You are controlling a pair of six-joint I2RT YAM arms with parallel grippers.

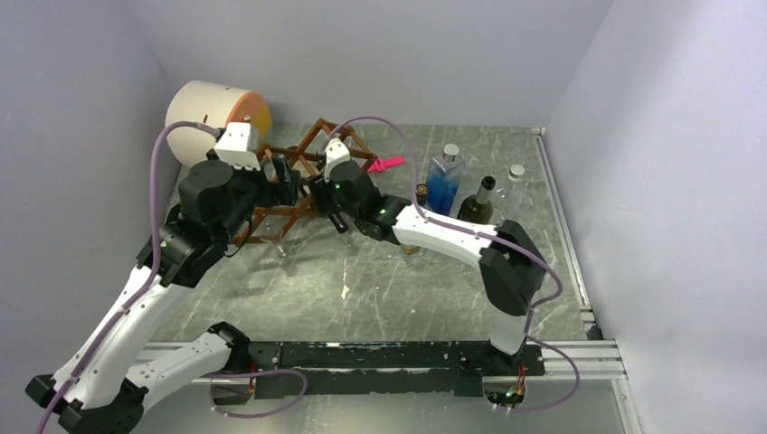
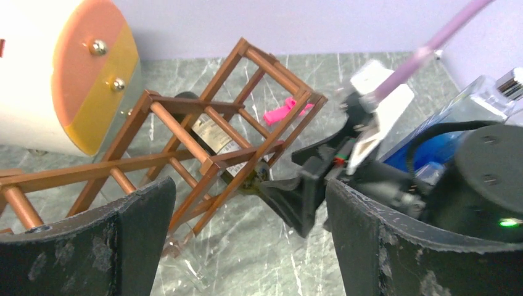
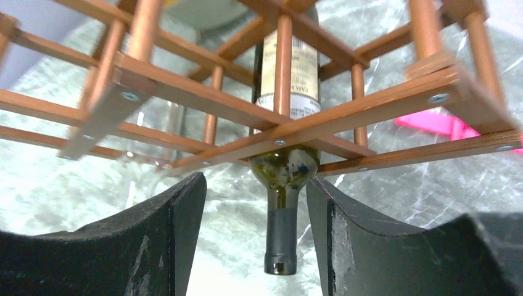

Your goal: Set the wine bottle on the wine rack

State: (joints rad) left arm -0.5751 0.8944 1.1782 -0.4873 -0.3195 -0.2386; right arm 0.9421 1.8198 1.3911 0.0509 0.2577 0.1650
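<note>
The wine rack (image 1: 298, 176) is a reddish-brown lattice at the back left of the table, resting tilted. The wine bottle (image 3: 287, 68) lies inside one of its cells (image 3: 203, 98), with its dark-capped neck (image 3: 280, 237) sticking out below the bars. My right gripper (image 3: 254, 185) is open, a finger on either side of that neck and a gap on both sides. In the top view the right gripper (image 1: 327, 206) is at the rack's right front. My left gripper (image 2: 250, 191) is open and empty, just in front of the rack (image 2: 210, 132), at the rack's left side (image 1: 285, 174).
A cream-and-orange drum (image 1: 217, 113) stands behind the rack on the left. A blue bottle (image 1: 446, 176), a dark green bottle (image 1: 478, 201) and a clear capped bottle (image 1: 516, 174) stand at the back right. A pink object (image 1: 387, 164) lies beside the rack.
</note>
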